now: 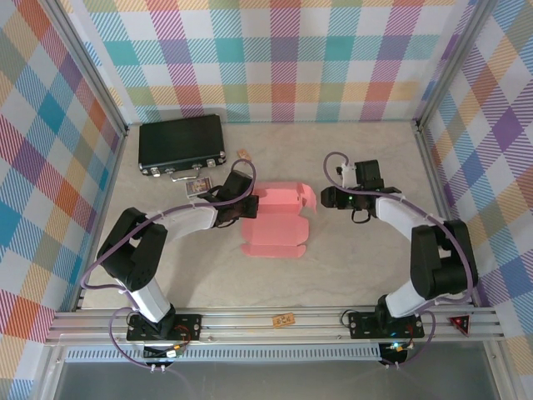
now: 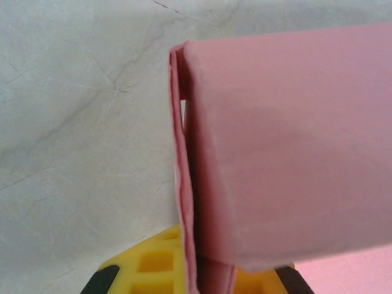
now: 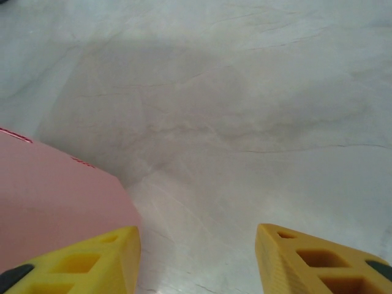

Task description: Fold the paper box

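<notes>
Left edge of the paper box [image 1: 276, 223] is pinched tight by the left tool [image 1: 249, 207]. The right tool [image 3: 197, 242] is held parted, nothing gripped, just right of the box.

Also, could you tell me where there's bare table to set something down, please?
The widest bare patch lies between the paper box and the front rail. The far right corner behind the right arm is free too. The far left is crowded: black case, tiny tan block, left arm.
</notes>
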Tool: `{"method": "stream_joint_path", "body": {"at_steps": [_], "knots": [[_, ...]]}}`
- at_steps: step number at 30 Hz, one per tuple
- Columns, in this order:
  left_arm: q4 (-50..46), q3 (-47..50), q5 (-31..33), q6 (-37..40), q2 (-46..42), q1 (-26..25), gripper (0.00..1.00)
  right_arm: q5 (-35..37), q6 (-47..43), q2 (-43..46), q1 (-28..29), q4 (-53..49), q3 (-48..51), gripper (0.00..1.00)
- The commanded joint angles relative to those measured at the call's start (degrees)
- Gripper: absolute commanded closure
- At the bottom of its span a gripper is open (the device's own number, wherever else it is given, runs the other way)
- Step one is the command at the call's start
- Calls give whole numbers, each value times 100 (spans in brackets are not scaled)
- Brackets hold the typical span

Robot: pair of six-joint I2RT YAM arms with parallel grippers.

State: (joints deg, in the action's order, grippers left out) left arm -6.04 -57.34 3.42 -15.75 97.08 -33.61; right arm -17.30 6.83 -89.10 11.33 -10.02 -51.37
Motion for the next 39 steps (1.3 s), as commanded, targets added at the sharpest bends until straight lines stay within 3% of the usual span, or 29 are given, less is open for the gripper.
{"method": "stream_joint_path", "body": {"at_steps": [1, 10, 17, 31, 39], "knots": [[-43, -221, -120, 89, 50, 29, 100, -840, -327, -230, 78, -337, -284, 48], [-89, -356, -224, 81, 238, 29, 100, -1679, -484, -470, 351, -336, -512, 48], [-84, -425, -288, 73, 309, 29, 100, -1690, -411, -610, 508, -317, -686, 48], [-146, -440, -370, 28, 268, 23, 100, -878, -285, -865, 983, 516, -461, 49], [-169, -410, -377, -28, 268, 24, 100, 513, -41, -713, 1403, 1560, 31, 60]]}}
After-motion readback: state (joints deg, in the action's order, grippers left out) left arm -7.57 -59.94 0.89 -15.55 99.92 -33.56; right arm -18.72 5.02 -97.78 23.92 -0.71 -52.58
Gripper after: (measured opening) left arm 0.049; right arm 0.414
